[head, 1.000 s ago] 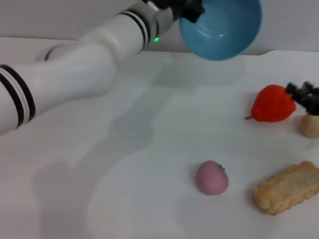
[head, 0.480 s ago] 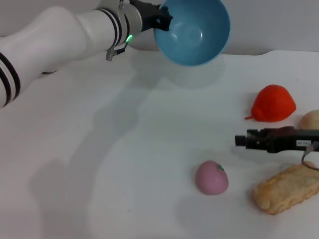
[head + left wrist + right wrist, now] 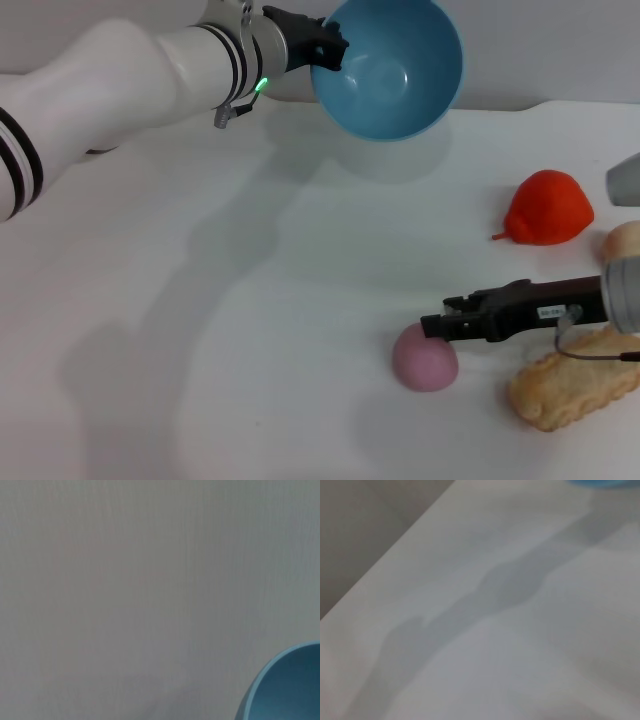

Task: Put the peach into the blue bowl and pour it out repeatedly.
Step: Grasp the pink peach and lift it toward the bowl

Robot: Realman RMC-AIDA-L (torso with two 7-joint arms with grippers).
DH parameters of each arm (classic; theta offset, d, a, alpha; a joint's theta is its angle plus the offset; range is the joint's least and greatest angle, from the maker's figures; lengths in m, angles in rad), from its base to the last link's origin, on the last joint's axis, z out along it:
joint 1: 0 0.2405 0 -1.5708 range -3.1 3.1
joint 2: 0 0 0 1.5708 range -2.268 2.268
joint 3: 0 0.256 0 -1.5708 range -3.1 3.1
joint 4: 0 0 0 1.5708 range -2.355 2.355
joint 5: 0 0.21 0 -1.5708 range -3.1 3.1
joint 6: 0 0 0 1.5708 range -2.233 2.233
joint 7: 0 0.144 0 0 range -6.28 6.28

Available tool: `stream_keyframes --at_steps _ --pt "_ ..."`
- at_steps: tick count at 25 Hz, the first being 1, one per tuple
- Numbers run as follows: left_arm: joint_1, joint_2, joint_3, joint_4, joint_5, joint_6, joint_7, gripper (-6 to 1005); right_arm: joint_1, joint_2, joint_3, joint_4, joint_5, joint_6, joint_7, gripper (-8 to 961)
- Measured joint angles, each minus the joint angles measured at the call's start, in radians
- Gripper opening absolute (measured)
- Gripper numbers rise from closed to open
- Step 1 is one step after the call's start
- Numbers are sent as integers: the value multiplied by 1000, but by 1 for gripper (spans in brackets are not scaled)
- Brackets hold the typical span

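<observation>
We see the left gripper (image 3: pixel 322 45) clamped on the rim of the bowl (image 3: pixel 390 65), holding it tilted in the air at the far side of the table (image 3: pixel 200 330), opening facing us. The peach (image 3: pixel 424 358) sits on the table near centre-right. The right gripper (image 3: pixel 440 326) reaches in from the right, tips just over the peach; its fingers are part open. A red fruit (image 3: pixel 547 207) lies far right, a biscuit (image 3: pixel 575 385) near right.

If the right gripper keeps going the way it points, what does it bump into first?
Probably the peach. The right gripper points left across the table, its tip just above the peach's top; whether they touch is unclear.
</observation>
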Motion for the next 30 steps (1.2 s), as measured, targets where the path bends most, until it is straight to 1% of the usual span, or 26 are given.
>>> stream_keyframes --at_steps 4,8,13,17,23,30 --pt "0 0 -1 -1 0 1 0 -1 43 1 -20 71 0 39 1 599" --pt "0 -1 -1 -1 -1 1 0 -1 86 2 -61 135 -2 69 9 599" --pt "0 -1 -2 -1 -1 2 0 -1 103 3 -142 140 -3 89 76 598" --pt "1 -2 -2 -1 -1 2 0 -2 105 2 -161 136 -4 93 81 600" --pt "6 -2 -2 -1 -1 2 0 -2 97 -1 -165 107 -7 86 80 491" --pt "7 -3 -2 -1 -1 15 0 -2 74 1 -191 53 -6 68 76 283"
